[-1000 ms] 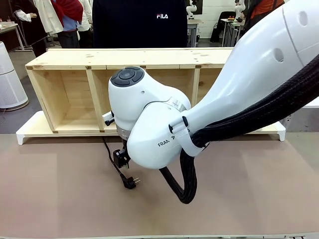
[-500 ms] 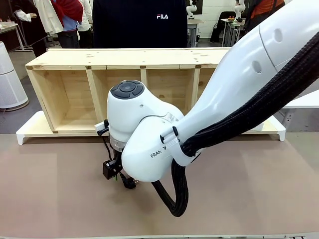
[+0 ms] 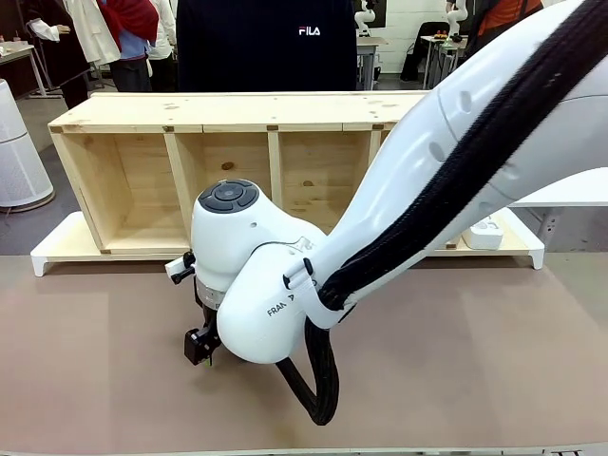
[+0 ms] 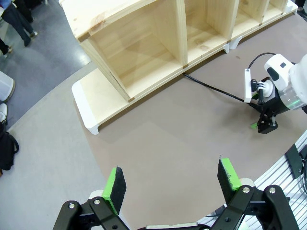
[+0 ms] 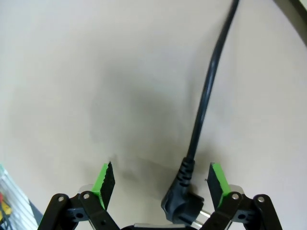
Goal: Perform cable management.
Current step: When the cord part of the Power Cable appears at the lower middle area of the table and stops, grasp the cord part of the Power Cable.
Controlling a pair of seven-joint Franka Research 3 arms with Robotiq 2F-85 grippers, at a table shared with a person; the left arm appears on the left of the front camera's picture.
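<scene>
Right gripper (image 5: 160, 181): jaws spread wide, low over the brown table mat (image 5: 72, 72), gripping nothing. The plug (image 5: 178, 203) of the cable (image 5: 204, 105) lies on the mat between the green pads (image 5: 104, 179), nearer the pad at 3 o'clock; can't tell whether it touches. The cord leaves the plug toward 1 o'clock.

Left gripper (image 4: 171, 179): jaws apart, empty, high above the mat. From its wrist camera the cable is a thin black line running from the foot of the wooden shelf unit (image 4: 158, 28) at 12 o'clock to the right arm's wrist at 3 o'clock.

Front view: white power strip (image 3: 484, 233) at 3 o'clock, on the shelf's white base board (image 3: 57, 249). Person in black top (image 3: 266, 43) behind the shelf, 12 o'clock.
</scene>
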